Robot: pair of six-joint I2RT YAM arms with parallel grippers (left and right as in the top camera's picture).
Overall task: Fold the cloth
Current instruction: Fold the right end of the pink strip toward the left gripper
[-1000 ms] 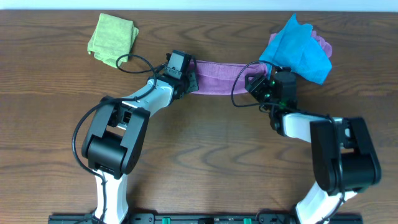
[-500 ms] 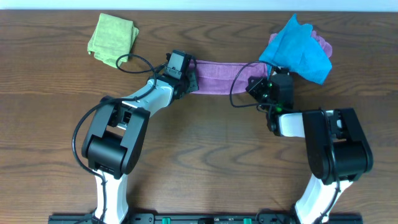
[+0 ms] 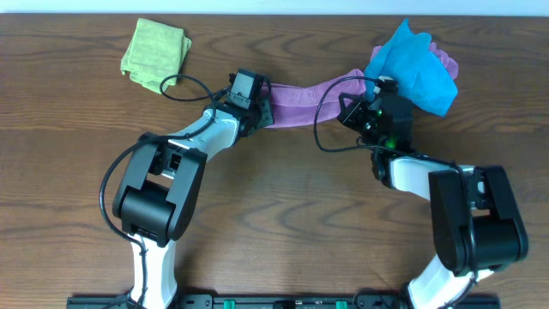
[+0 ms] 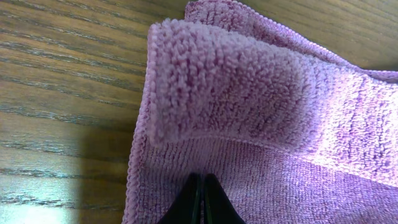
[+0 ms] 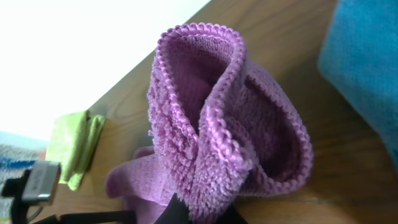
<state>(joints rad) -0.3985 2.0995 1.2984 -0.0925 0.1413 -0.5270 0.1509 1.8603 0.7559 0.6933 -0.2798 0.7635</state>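
The purple cloth [image 3: 302, 93] lies as a narrow band across the table's far middle, stretched between my two grippers. My left gripper [image 3: 260, 108] is shut on its left end. In the left wrist view the dark fingertips [image 4: 196, 198] meet on the cloth [image 4: 249, 106], which has a rolled fold lying ahead of them. My right gripper [image 3: 360, 93] is shut on the right end. In the right wrist view that end of the cloth [image 5: 205, 118] stands up off the wood in a bunched loop above the gripper [image 5: 200, 214].
A bright blue cloth [image 3: 410, 67] lies heaped just right of my right gripper, over a pink cloth [image 3: 444, 62]. It also fills the right wrist view's right edge [image 5: 367, 62]. A lime-green folded cloth [image 3: 154, 51] sits at the far left. Cables loop beside both wrists.
My right gripper has shut on the cloth's right end and raised it toward the table's far side, bending the band upward there. The left arm has not moved.
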